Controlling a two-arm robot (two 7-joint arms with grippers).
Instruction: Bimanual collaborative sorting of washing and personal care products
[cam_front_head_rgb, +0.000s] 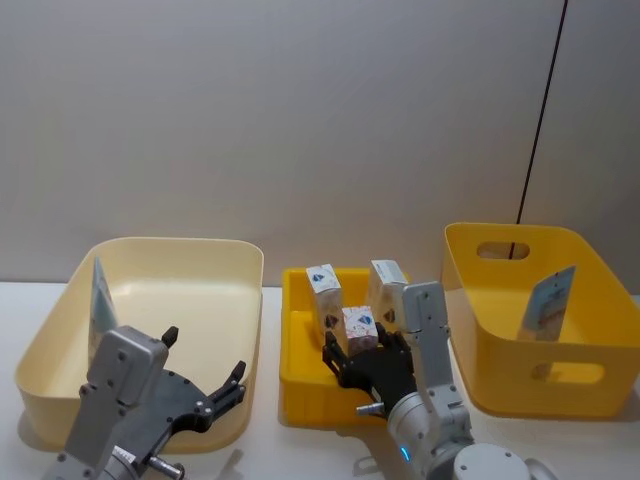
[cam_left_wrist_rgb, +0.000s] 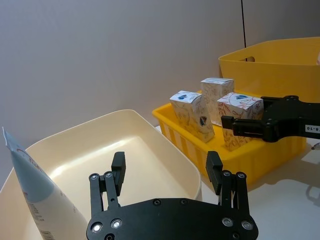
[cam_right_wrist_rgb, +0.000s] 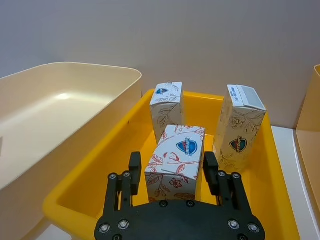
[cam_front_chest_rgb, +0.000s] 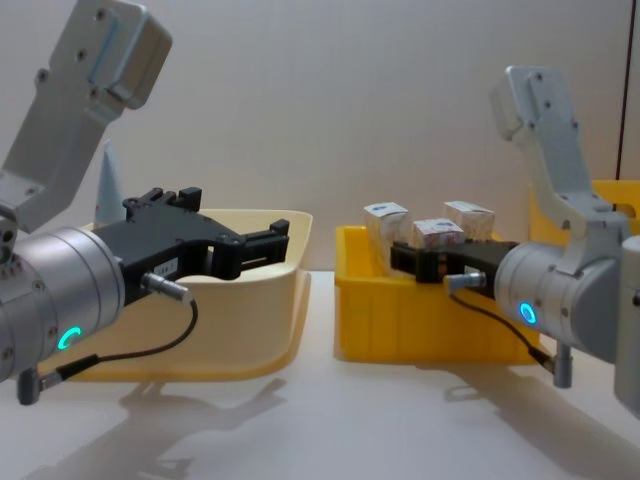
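right gripper (cam_right_wrist_rgb: 175, 172): fingers on both sides of the front carton (cam_right_wrist_rgb: 176, 162) in the small yellow tray (cam_right_wrist_rgb: 75, 200), whether gripped cannot tell | left gripper (cam_left_wrist_rgb: 166, 172): fingers wide apart, holding nothing, over the cream bin (cam_left_wrist_rgb: 165, 150) | tube (cam_left_wrist_rgb: 37, 200) leans in the cream bin

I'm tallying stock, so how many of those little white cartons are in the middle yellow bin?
3: one carton at the back left, one at the back right, and one in front between the right gripper fingers.
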